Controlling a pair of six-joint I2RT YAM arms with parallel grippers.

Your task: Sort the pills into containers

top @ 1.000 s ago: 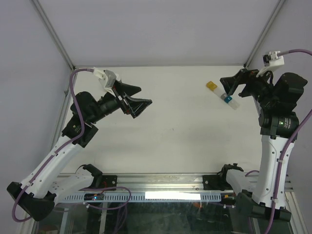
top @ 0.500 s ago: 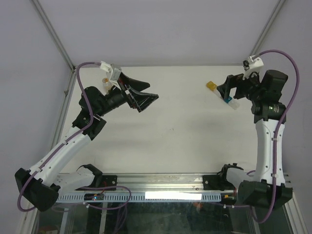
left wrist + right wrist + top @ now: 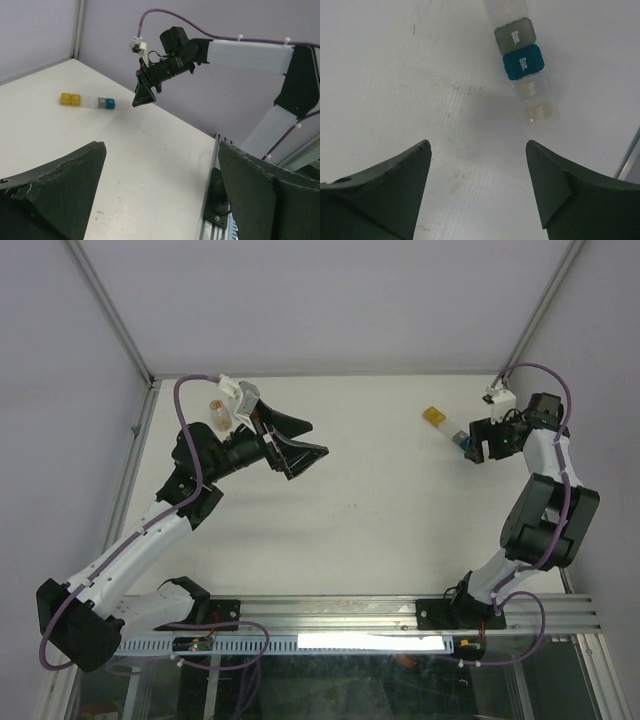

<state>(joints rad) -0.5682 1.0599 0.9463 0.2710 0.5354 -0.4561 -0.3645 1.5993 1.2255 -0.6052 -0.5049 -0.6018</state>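
Both pairs of jaws stand spread, holding nothing; the left gripper (image 3: 297, 447) hangs well apart from the work; the right gripper (image 3: 477, 144) hovers over the table (image 3: 395, 75), near the row of containers (image 3: 89, 101) by the far right corner. Within it the teal container (image 3: 523, 62) lies mid-row, joined to clear sections (image 3: 535, 90); the yellow container (image 3: 71, 99) ends the row. Best, I judge, to centre the right jaws over one lid and descend squarely; a skewed approach could shove the light row. Both the teal lid and the grey lid (image 3: 515, 35) read "Sun."; one clear lid seems to read "Mon."; the last is too faint.
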